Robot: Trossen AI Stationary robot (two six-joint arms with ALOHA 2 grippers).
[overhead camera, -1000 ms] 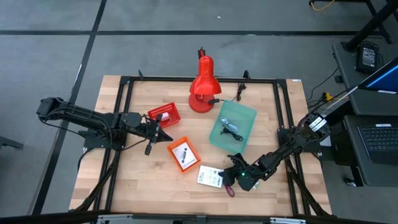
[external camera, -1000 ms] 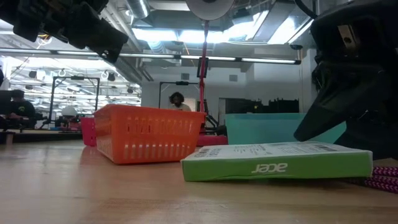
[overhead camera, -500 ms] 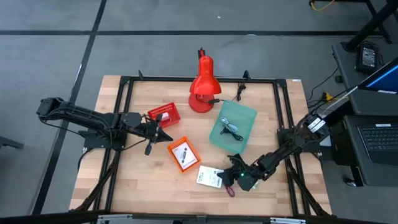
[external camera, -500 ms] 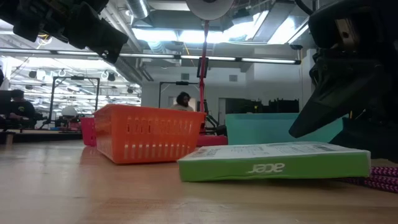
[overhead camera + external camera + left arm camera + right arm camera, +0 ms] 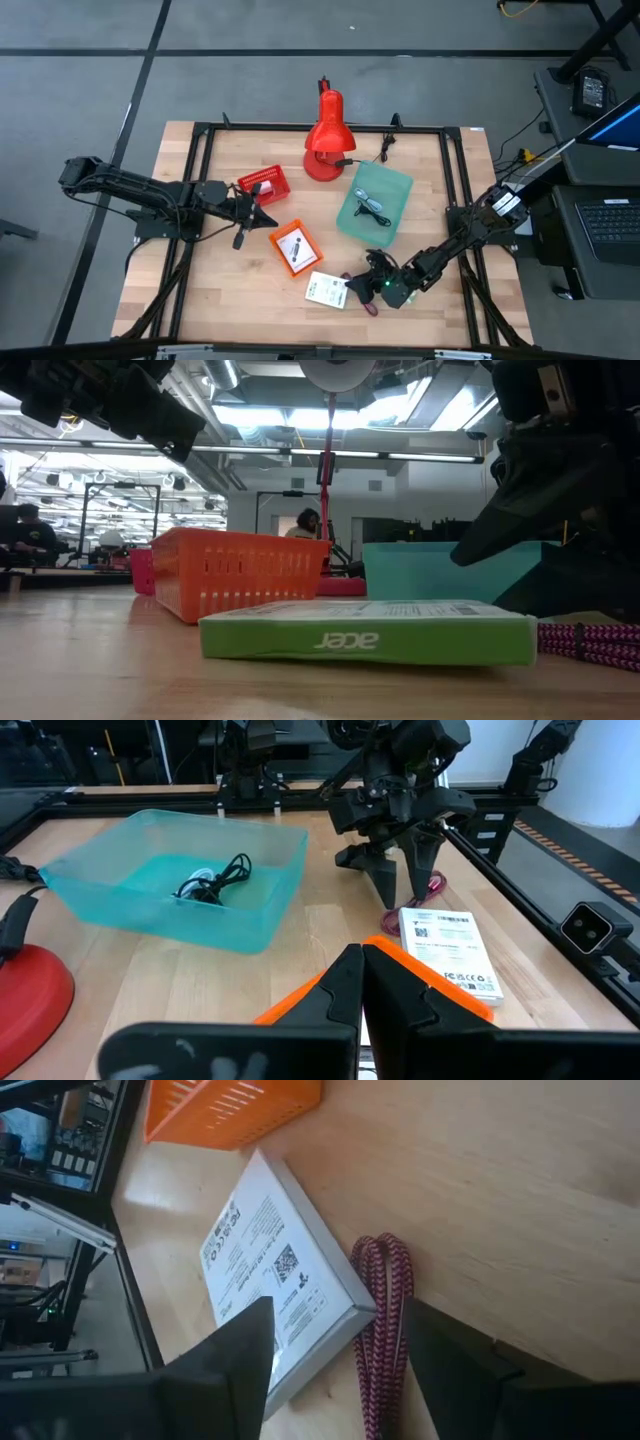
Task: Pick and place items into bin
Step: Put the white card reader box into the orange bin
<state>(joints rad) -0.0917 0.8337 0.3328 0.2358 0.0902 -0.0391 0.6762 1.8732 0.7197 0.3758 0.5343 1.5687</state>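
A flat white printed box with a green side point(image 5: 327, 290) point(image 5: 365, 640) lies on the table near the front edge. A purple strap point(image 5: 385, 1315) point(image 5: 370, 307) lies on the table beside it. My right gripper point(image 5: 358, 287) point(image 5: 340, 1308) is open, slanting down over the box's right end, with the strap and the box's corner between its fingers. The teal bin point(image 5: 375, 205) point(image 5: 180, 890) holds a black coiled cable point(image 5: 212, 880). My left gripper point(image 5: 255, 210) point(image 5: 362, 982) hangs shut above the table's left-middle, holding nothing. My right gripper has one open finger point(image 5: 240, 1355) against the white box at the end toward the table's right edge point(image 5: 320, 1315). It comes slanting down from the right. The box lies flat on the table. The strap between the fingers is not pinched.
An orange basket point(image 5: 295, 248) holding a small item stands left of the bin. A red basket point(image 5: 263, 185) sits near my left gripper. The big red desk lamp point(image 5: 325, 140) stands at the back. A black frame point(image 5: 300, 128) runs around the table.
The white box has slid a little toward the table's left edge and turned slightly, with my right gripper's finger behind it. The purple strap has stayed where it was.
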